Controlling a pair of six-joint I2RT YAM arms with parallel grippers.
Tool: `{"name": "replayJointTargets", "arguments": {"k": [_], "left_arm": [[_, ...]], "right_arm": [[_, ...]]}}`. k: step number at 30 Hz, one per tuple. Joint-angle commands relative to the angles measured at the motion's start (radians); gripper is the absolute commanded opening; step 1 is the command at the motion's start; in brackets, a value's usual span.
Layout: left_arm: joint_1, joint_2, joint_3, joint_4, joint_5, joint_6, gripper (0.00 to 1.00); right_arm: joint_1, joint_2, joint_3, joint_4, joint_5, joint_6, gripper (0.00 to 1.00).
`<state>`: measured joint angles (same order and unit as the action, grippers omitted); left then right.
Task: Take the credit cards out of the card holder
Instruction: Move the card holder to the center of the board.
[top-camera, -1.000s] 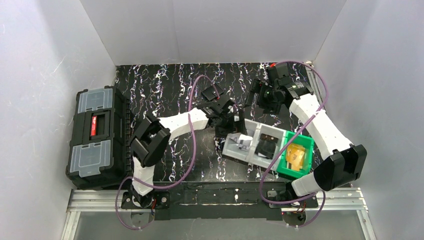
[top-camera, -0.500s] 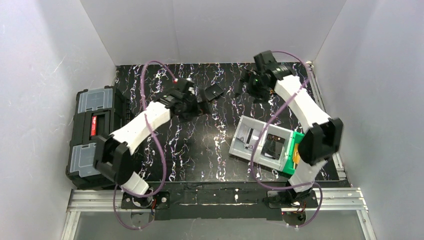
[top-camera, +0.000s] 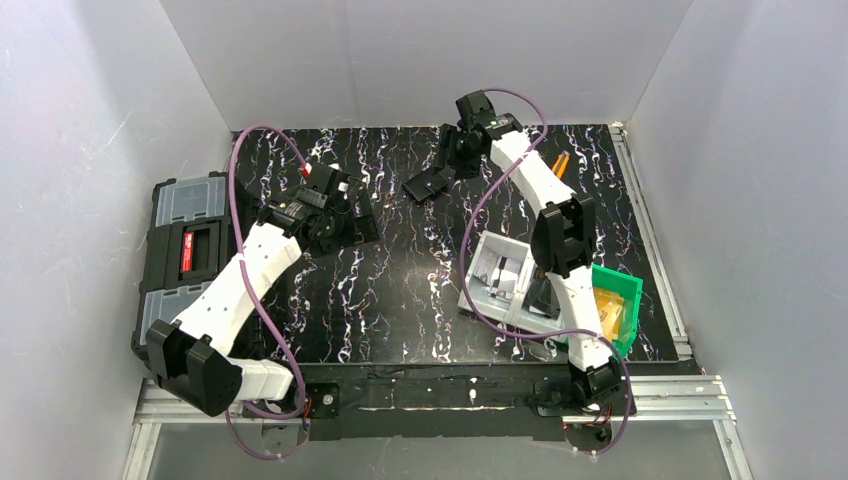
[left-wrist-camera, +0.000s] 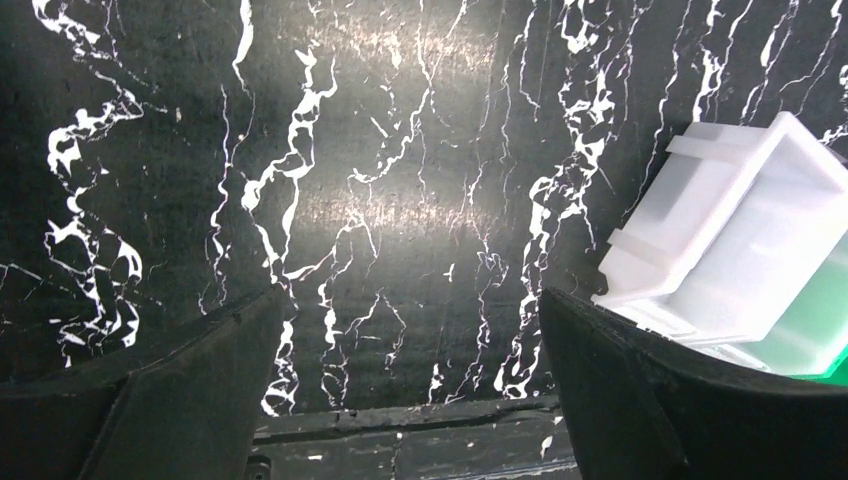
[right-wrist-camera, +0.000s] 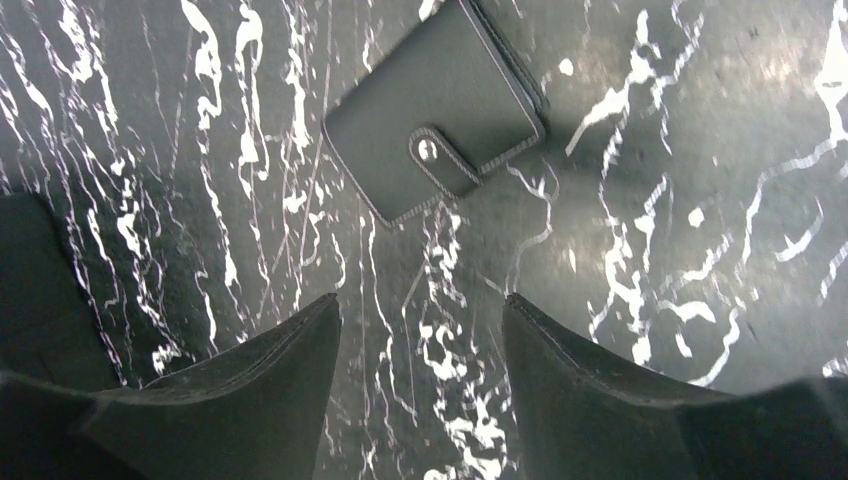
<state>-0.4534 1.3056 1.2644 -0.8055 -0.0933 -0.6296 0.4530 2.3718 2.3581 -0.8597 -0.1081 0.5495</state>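
Note:
The card holder (top-camera: 426, 183) lies closed on the black marbled table at the back middle. In the right wrist view it (right-wrist-camera: 435, 110) is a black wallet with a snap tab and a small dot. No credit cards are in view. My right gripper (top-camera: 450, 160) hovers just behind and to the right of the holder; it (right-wrist-camera: 420, 300) is open and empty, with the holder ahead of the fingertips. My left gripper (top-camera: 352, 228) is over bare table left of the holder; it (left-wrist-camera: 410, 292) is open and empty.
A big black toolbox (top-camera: 195, 270) stands at the left edge. Two grey bins (top-camera: 500, 275) and a green bin (top-camera: 625, 290) with an orange-yellow item sit at the front right; the bins show in the left wrist view (left-wrist-camera: 740, 240). An orange-handled tool (top-camera: 560, 163) lies at the back right.
My right gripper has swung left from the back right to just beside the card holder. My left gripper has drawn back to the left, away from the holder.

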Motion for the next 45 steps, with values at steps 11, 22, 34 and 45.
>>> {"name": "replayJointTargets", "arguments": {"k": [11, 22, 34, 45], "left_arm": [[0.007, -0.032, 0.021, -0.087, -0.007, 0.014, 0.99], [0.007, 0.007, 0.052, -0.097, -0.014, 0.019, 1.0], [0.022, 0.04, 0.047, -0.085, -0.027, 0.028, 1.0], [0.07, 0.051, -0.05, -0.046, 0.021, -0.045, 1.0]], "right_arm": [[0.021, 0.217, 0.093, 0.406, -0.074, 0.087, 0.64], [0.038, 0.256, 0.016, 0.336, -0.192, 0.216, 0.52], [0.152, 0.089, -0.263, 0.064, -0.226, 0.094, 0.48], [0.309, -0.135, -0.631, 0.086, -0.117, -0.042, 0.49]]}}
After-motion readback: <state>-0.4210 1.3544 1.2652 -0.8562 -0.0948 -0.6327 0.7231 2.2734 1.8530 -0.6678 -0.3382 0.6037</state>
